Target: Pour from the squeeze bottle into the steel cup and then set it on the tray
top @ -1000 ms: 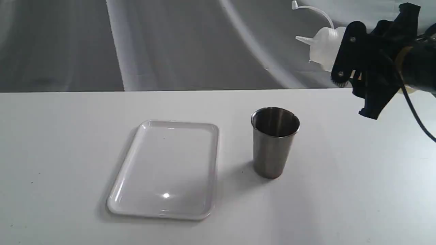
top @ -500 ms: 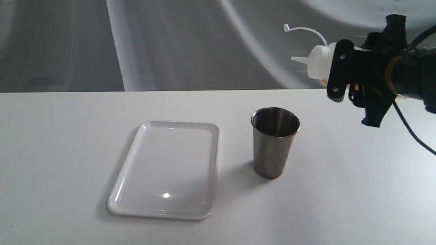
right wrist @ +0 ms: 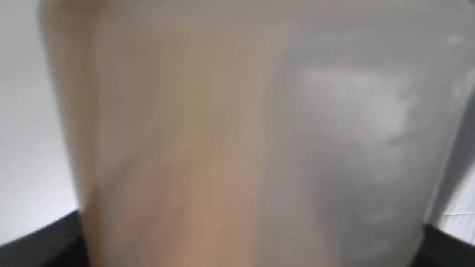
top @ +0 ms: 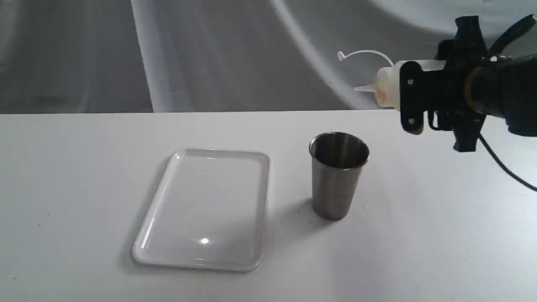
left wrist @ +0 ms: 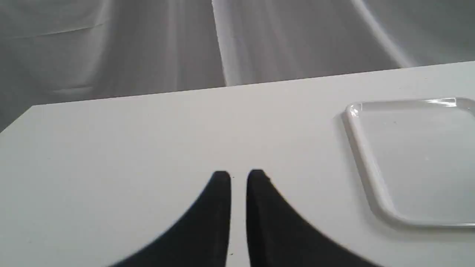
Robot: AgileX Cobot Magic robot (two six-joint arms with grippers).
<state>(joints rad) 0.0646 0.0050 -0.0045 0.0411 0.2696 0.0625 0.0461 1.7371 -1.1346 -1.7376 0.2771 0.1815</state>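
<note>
My right gripper (top: 413, 98) is shut on the squeeze bottle (top: 388, 88), holding it almost level in the air up and to the right of the steel cup (top: 337, 180). The nozzle points left, its tip above the cup's right rim; amber liquid has run toward the shoulder. The cap strap curls up to the left. The bottle's translucent body (right wrist: 241, 141) fills the right wrist view. The cup stands upright on the table, right of the white tray (top: 163, 201), whose rim (left wrist: 362, 155) also shows in the left wrist view. My left gripper (left wrist: 238, 178) hovers over bare table, shut on nothing.
The white table (top: 63, 188) ends at a back edge in front of a grey draped backdrop (top: 209, 50). The right arm's black cable (top: 503, 167) hangs down over the table's right side.
The right gripper has rolled the bottle from slanting upward to nearly level and carried it down and left toward the cup. Amber liquid has run toward the nozzle. Cup, tray unmoved.
</note>
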